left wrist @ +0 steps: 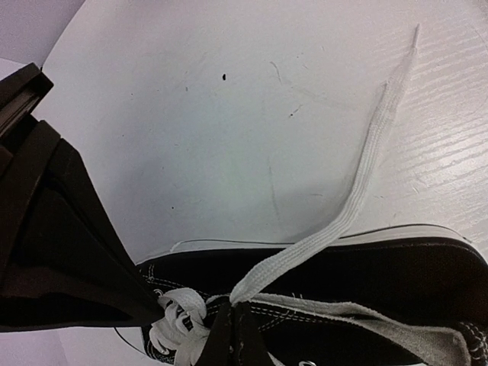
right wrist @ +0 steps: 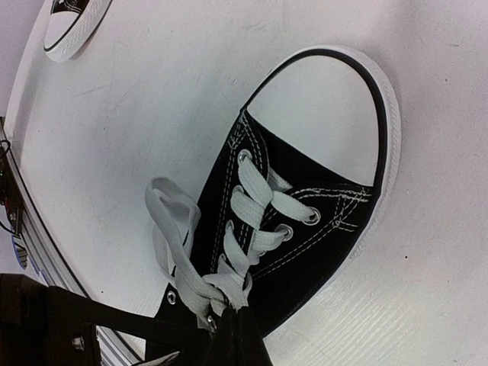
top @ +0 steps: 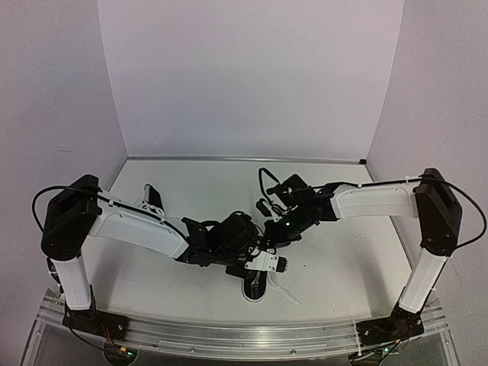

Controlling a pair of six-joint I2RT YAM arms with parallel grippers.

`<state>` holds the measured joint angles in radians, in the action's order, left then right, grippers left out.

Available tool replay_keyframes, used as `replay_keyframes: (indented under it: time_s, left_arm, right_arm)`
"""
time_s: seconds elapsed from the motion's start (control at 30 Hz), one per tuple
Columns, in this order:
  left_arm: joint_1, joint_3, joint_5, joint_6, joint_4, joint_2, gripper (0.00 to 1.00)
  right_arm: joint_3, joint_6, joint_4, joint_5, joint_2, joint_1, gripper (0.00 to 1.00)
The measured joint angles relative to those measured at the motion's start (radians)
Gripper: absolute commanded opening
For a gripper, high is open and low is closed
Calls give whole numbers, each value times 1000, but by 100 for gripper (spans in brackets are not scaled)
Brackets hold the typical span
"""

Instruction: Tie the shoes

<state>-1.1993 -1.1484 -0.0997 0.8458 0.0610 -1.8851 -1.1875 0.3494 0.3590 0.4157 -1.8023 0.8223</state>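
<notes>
The left hand [left wrist: 162, 305] is pinched shut on the bunched lace [left wrist: 179, 324] of the near shoe [top: 255, 288], which lies on the counter [top: 343, 259] between both arms. The right hand [right wrist: 229, 324] is closed on the same lace just beside it. The left wrist view shows the free lace end [left wrist: 374, 145]. The right wrist view shows the toe cap [right wrist: 328, 114] and the second shoe [right wrist: 72, 23], well apart.

count: 2 black canvas low-top sneakers with white laces [right wrist: 293, 210] (second one [right wrist: 72, 23] partly cropped), 2 white robot arms [top: 137, 225].
</notes>
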Motion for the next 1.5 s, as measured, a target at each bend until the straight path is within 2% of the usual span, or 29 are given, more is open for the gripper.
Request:
replay_keyframes:
  time_s: [0.87, 1.5]
  left_arm:
    - [42, 68, -30, -127, -155, 8, 0]
    - [76, 171, -10, -196, -293, 80, 0]
  right_arm:
    - [34, 43, -50, -8, 41, -10, 0]
    - [95, 83, -74, 2, 61, 4, 0]
